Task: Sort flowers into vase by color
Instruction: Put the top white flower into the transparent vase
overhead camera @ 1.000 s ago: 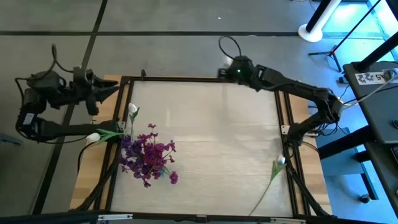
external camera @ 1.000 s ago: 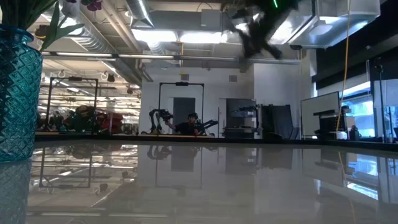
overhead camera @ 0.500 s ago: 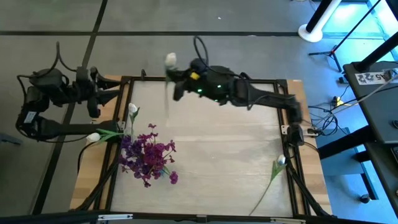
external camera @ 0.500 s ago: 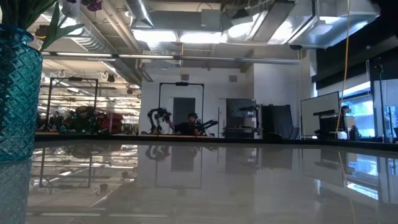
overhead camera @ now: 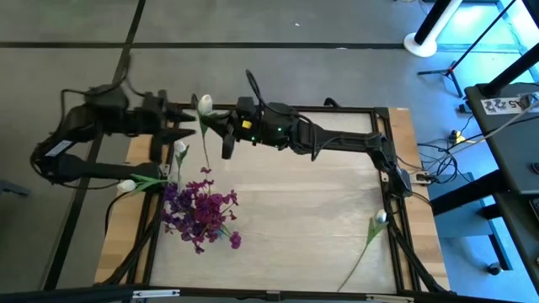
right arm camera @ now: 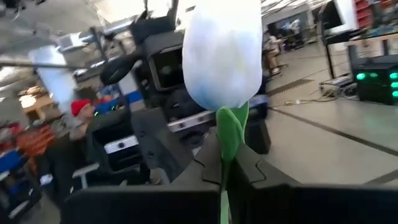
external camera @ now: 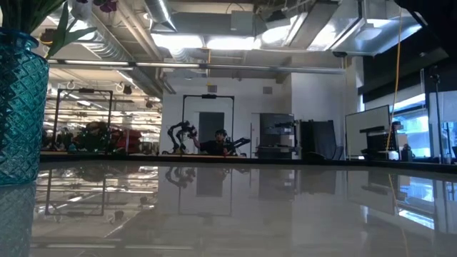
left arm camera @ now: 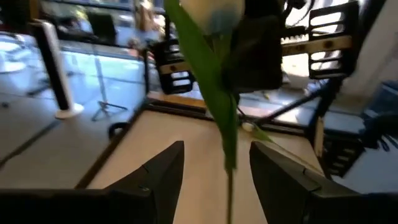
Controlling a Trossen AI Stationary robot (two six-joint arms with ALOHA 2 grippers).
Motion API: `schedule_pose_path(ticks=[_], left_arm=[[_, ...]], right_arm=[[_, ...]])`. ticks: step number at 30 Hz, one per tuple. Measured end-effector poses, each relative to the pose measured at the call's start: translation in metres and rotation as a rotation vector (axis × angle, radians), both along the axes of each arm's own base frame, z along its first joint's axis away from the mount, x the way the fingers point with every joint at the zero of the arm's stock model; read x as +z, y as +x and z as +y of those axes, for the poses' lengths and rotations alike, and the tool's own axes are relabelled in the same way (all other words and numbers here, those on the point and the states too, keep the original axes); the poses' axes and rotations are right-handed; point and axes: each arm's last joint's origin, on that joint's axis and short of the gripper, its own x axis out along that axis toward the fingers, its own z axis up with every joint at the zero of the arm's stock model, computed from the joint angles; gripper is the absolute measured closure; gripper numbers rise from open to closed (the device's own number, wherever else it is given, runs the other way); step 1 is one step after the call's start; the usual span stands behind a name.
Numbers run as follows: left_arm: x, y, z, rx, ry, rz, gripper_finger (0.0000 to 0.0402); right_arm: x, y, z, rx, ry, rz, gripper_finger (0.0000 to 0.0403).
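Lamp stand (overhead camera: pixel 425 38), cart (overhead camera: pixel 505 105), bkgd.

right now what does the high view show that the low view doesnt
Only the high view: both arms meeting at the table's far left, the right claw shut on a white tulip, the left claw open facing it, the purple flowers, and another white tulip lying at the table's right edge.
Only the low view: the teal vase and a distant person in the room.
Both: the table.

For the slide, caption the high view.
Right gripper presents a white tulip to the open left gripper.
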Motion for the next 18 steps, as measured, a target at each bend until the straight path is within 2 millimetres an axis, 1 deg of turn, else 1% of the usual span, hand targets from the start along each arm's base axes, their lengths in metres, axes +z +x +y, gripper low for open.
schedule_pose_path(ticks=[4, 11, 13, 16, 18], left_arm=[[-0.001, 0.019, 0.004, -0.032, 0.003, 0.008, 0.0223], [-0.002, 0.037, 0.001, -0.163, -0.011, 0.015, 0.0224], [-0.003, 0.040, -0.001, -0.168, -0.015, 0.018, 0.0226], [-0.003, 0.039, -0.001, -0.139, -0.040, 0.022, 0.0247], [-0.004, 0.039, -0.001, -0.135, -0.041, 0.027, 0.0275]], right_arm=[[-0.003, 0.002, 0.004, 0.032, -0.043, 0.014, 0.0403], [-0.005, 0.003, 0.007, 0.037, -0.090, 0.035, 0.0402], [-0.005, 0.003, 0.007, 0.036, -0.101, 0.042, 0.0402], [-0.008, 0.003, 0.007, 0.035, -0.117, 0.069, 0.0401], [-0.009, 0.003, 0.007, 0.030, -0.138, 0.085, 0.0396]])
